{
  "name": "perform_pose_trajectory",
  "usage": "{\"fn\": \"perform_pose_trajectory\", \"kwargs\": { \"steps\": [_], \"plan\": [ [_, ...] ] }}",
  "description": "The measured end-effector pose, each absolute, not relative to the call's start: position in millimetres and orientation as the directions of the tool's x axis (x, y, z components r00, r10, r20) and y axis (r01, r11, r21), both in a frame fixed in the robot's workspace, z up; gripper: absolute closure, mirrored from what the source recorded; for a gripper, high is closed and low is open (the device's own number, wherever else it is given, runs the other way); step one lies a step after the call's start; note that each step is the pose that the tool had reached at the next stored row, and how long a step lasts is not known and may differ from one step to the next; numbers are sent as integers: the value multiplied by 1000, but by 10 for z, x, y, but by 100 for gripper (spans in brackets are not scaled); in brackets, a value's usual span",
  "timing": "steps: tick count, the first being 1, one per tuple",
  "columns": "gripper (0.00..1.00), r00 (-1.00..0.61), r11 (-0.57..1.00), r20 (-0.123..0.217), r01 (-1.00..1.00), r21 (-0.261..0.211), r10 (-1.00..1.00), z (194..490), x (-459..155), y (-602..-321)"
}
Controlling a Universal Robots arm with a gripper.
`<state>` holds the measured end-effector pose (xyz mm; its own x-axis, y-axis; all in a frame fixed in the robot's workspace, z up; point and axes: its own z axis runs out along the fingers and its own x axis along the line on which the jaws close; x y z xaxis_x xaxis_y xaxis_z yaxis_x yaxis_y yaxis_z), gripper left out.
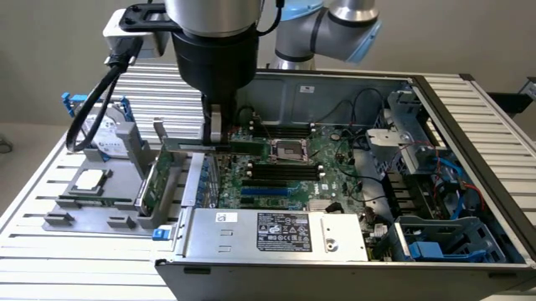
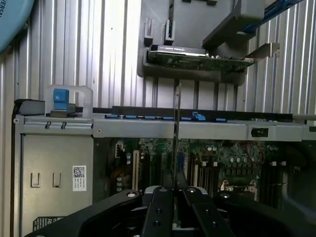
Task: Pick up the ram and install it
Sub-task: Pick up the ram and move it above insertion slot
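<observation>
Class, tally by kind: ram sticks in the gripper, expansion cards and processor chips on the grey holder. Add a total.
ram, held in the gripper: 1
expansion card: 1
processor chip: 1
Total: 3

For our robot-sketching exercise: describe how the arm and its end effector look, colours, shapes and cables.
The arm has silver-grey rounded joints, a light-blue cap and a thick black wrist cylinder. A grey box sits beside it, trailing a looping black cable. The end effector is narrow; its fingers are black bars dotted with screw holes.
</observation>
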<state>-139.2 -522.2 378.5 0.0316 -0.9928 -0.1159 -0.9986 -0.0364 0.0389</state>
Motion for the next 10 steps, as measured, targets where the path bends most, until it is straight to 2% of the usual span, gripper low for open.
{"fn": "perform_pose_trajectory", "kwargs": {
  "steps": [10],
  "plan": [
    [86, 32, -36, -119, -999, 39, -992, 3780, -936, -5179]
  ]
}}
